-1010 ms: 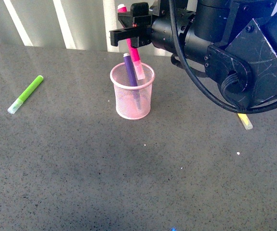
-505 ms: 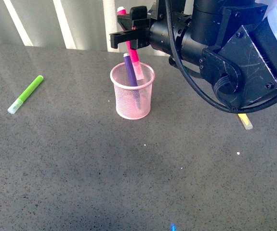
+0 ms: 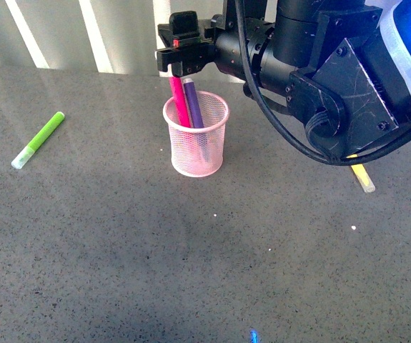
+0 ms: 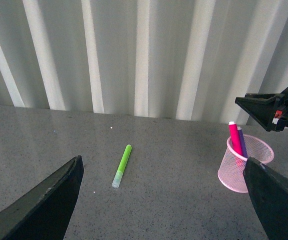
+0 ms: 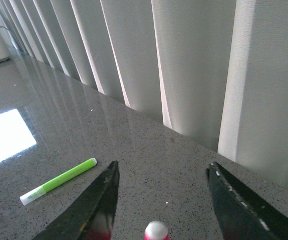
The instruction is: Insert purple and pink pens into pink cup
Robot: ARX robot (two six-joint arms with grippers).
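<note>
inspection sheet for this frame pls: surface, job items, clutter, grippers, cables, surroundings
Surface: dark grey speckled tabletop, glossy, a few white specks.
Job's things: magenta-pink marker pen and dark purple marker pen both stand leaning inside the light pink wire-mesh cup, which is upright.
Clutter: lime-green marker lying flat, left of the cup; yellow marker lying flat, partly hidden under the right arm.
Grippers: right gripper open, above the pink pen's end; left gripper open, empty.
Cables: black cable looped along the right arm.
Surroundings: white vertical blinds behind the table.

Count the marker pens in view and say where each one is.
4. The pink pen and purple pen stand in the pink cup. A lime-green marker lies far left; a yellow marker lies right, partly hidden by the arm.
</note>
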